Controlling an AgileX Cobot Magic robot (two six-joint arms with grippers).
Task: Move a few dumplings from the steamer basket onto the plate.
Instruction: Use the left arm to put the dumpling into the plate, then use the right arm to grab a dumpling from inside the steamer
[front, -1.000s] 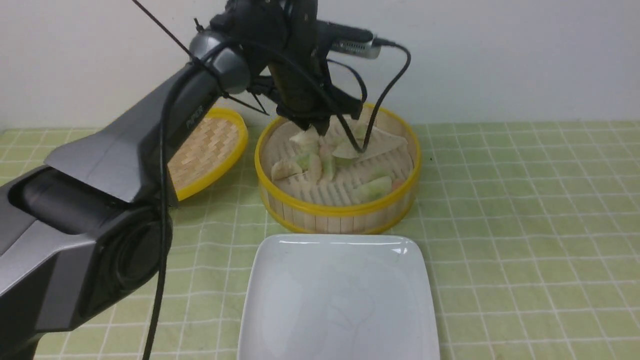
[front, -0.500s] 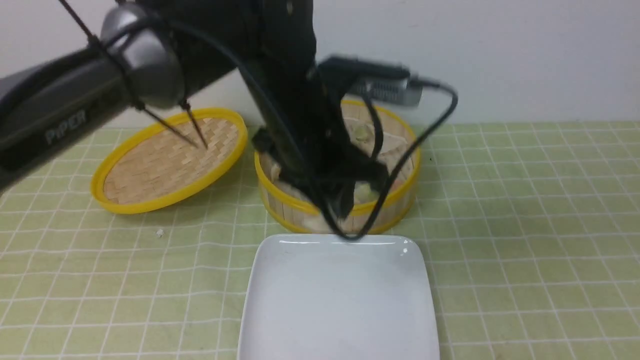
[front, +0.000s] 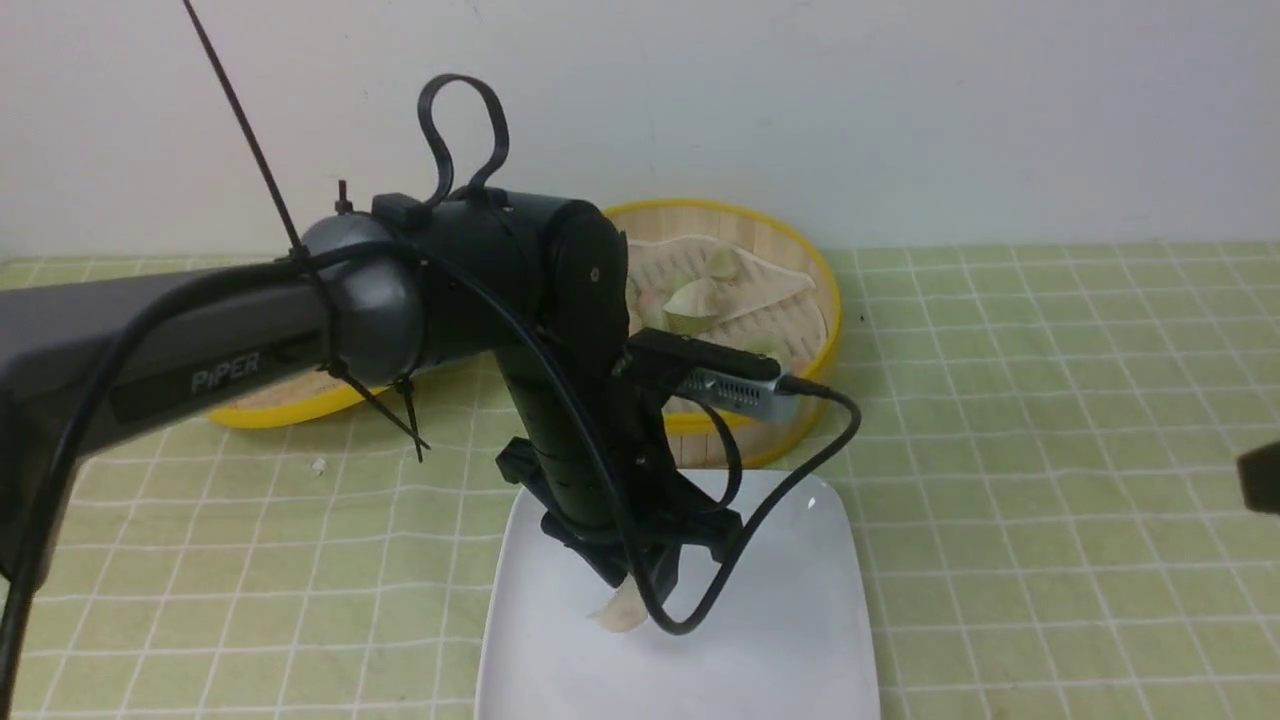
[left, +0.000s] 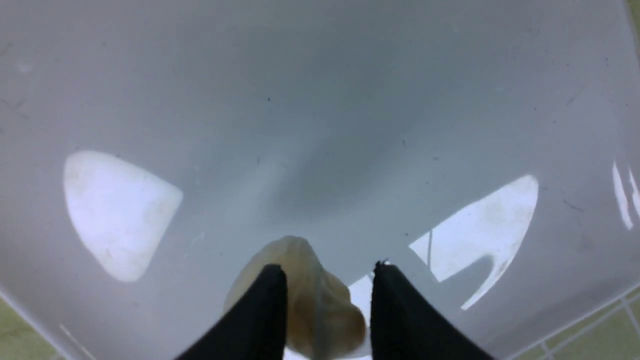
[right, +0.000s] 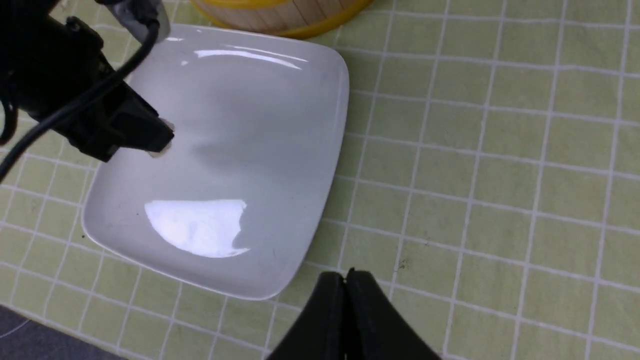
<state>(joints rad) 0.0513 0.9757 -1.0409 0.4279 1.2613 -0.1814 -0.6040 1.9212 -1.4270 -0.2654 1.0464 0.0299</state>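
My left gripper (front: 640, 590) hangs low over the white plate (front: 800, 620), opening around a beige-white dumpling (front: 622, 612) whose lower end is at the plate's surface. In the left wrist view the dumpling (left: 312, 300) sits between the two black fingers of the gripper (left: 327, 270), with the plate (left: 320, 125) beneath. The steamer basket (front: 800, 250) stands behind the plate with more dumplings (front: 695, 297) on its paper liner; the arm hides much of it. My right gripper (right: 346, 274) is shut and empty above the cloth beside the plate (right: 240, 150).
The flat woven lid (front: 270, 405) lies left of the basket, mostly hidden by my left arm. A green checked cloth (front: 1050, 400) covers the table. A dark part of the right arm (front: 1262, 478) shows at the front view's right edge.
My left gripper has come out of the basket and moved toward me and down onto the plate, bringing a beige-white dumpling with it.
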